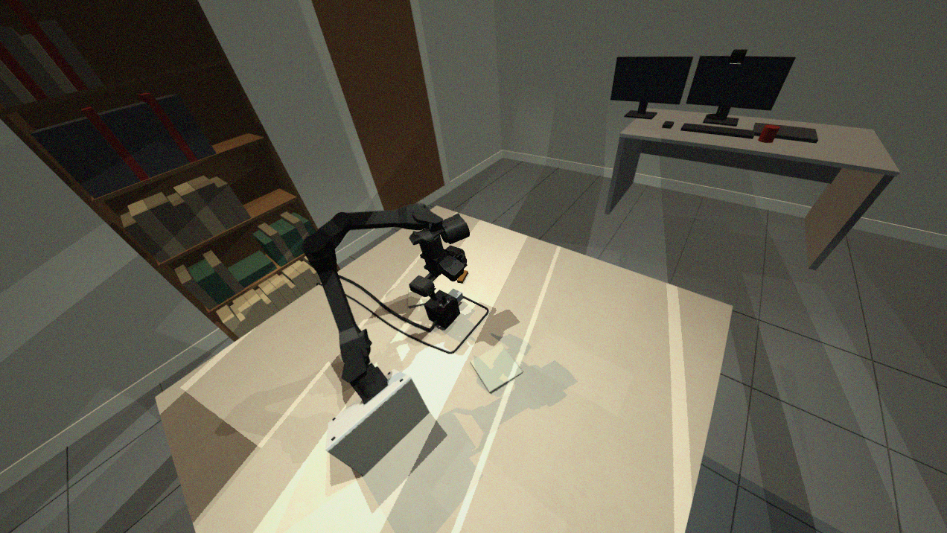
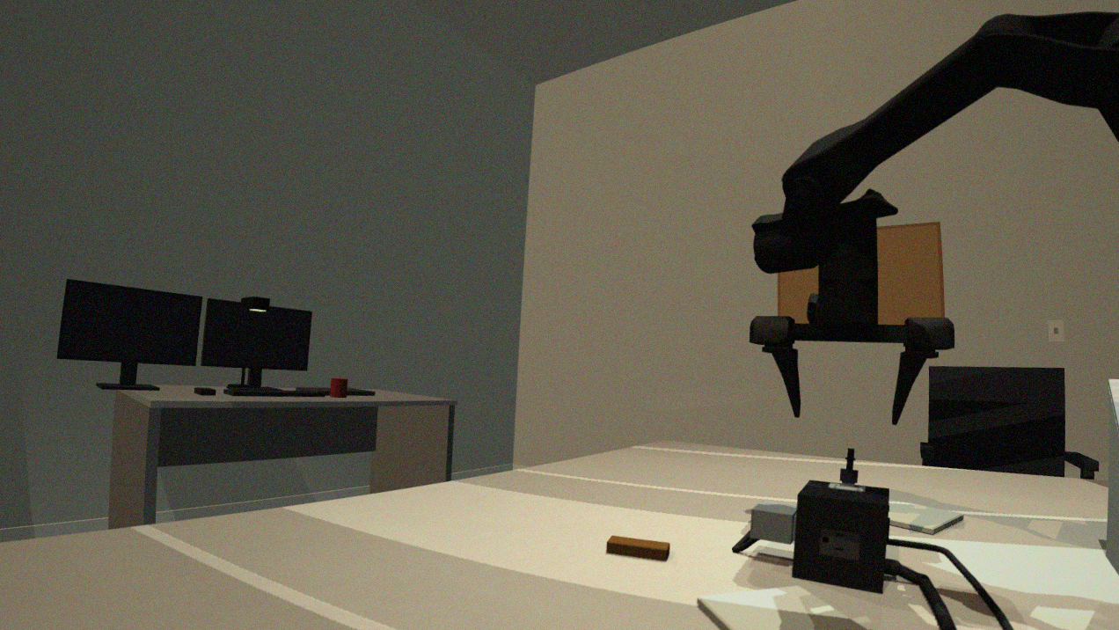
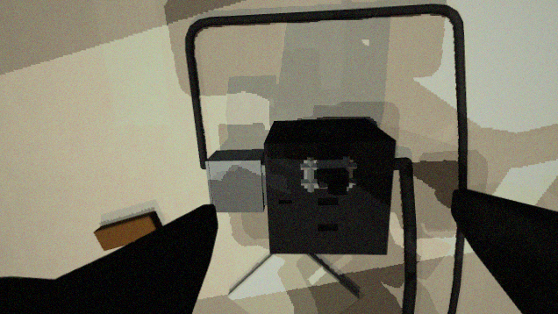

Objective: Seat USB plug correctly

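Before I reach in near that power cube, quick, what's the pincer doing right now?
Pincer: wide open above the power cube, nothing between its fingers.

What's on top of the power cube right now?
The USB plug stands upright on the power cube; its body hides the socket opening, so its depth can't be seen.

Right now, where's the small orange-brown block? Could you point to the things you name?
The small orange-brown block [image 1: 462,276] [image 2: 638,548] [image 3: 127,231] lies on the table; in the exterior view it's left of the power cube [image 1: 441,310] [image 2: 840,539] [image 3: 329,228], nearest the grey adapter [image 1: 455,295] [image 2: 772,523] [image 3: 236,186].
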### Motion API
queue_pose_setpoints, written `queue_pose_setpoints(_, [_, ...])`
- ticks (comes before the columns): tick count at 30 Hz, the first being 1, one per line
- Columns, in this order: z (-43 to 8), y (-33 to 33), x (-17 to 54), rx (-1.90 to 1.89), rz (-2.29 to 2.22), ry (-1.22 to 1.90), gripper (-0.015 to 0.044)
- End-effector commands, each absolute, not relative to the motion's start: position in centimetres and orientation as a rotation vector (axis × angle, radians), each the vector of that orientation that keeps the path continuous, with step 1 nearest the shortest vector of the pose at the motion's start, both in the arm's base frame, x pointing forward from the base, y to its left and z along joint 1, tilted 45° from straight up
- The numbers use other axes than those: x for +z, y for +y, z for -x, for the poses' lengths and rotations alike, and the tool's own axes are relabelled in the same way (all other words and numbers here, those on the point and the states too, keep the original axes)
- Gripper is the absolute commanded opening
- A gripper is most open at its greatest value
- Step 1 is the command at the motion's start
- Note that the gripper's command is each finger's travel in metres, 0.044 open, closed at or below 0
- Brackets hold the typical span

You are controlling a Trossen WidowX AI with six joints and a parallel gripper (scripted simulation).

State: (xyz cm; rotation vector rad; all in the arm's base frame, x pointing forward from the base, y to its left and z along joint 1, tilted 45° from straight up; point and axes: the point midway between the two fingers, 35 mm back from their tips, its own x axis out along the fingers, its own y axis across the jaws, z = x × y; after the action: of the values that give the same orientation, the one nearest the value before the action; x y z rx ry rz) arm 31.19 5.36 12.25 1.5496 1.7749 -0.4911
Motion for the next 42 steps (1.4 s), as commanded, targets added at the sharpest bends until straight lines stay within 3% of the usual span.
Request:
queue_pose_setpoints(1, [-30.5,5.8,12.2,-0.514,-1.56,1.806,0.044])
queue_pose_setpoints(42, [-30.3,7.8,10.0,-0.512,-1.561,1.806,0.044])
